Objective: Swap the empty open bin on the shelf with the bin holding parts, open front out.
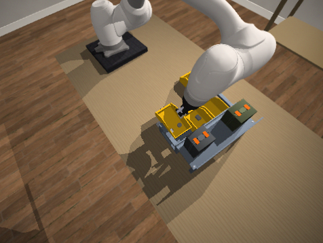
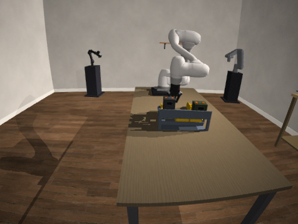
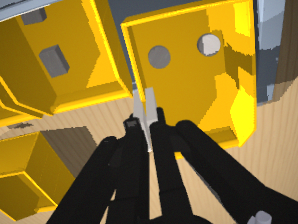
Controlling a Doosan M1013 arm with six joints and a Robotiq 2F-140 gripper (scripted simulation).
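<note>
The yellow bin with parts (image 1: 173,121) is tilted at the left end of the grey shelf (image 1: 207,136). It is not yet under the top board, and its near side sticks out towards the arm. In the wrist view the bin (image 3: 193,63) holds a grey disc and a white disc. My gripper (image 1: 183,109) is shut on the thin edge of the bin's wall, as the wrist view (image 3: 147,106) shows. An empty yellow bin (image 1: 185,79) stands on the table behind the arm and shows at the wrist view's lower left (image 3: 27,172).
Two more yellow bins (image 1: 200,117) (image 1: 217,104) sit in the shelf to the right; one holds a grey block. Two dark boxes with orange tabs (image 1: 200,140) (image 1: 240,113) stand on the shelf's top board. The shelf (image 2: 184,119) stands mid-table.
</note>
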